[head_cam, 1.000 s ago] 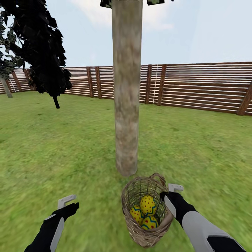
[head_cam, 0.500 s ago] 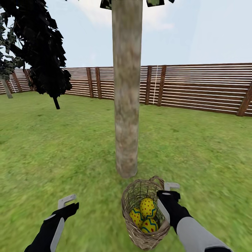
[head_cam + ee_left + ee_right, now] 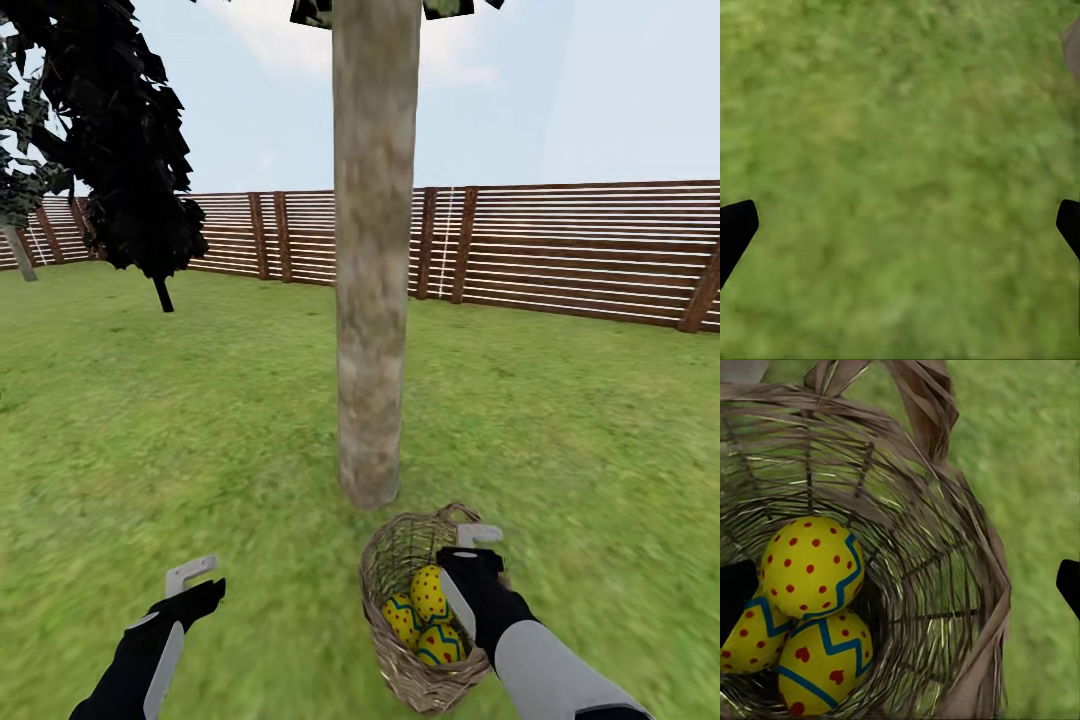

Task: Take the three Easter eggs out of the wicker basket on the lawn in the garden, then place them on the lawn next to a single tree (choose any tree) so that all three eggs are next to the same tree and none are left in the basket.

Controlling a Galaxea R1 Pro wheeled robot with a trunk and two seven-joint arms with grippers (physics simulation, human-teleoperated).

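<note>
Head view showed our right gripper (image 3: 468,548) straddling the wicker basket's (image 3: 400,560) rim beside the tree (image 3: 372,300), fingers spread, three Easter eggs (image 3: 430,592) inside. We judged it best to close on the top egg squarely.

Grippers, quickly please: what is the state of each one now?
Left gripper: open, empty, over the lawn.
Right gripper: open, straddling the wicker basket rim, holding nothing.

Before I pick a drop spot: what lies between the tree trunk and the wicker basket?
Only bare lawn, a short strip in the head view between the tree and the wicker basket.
</note>
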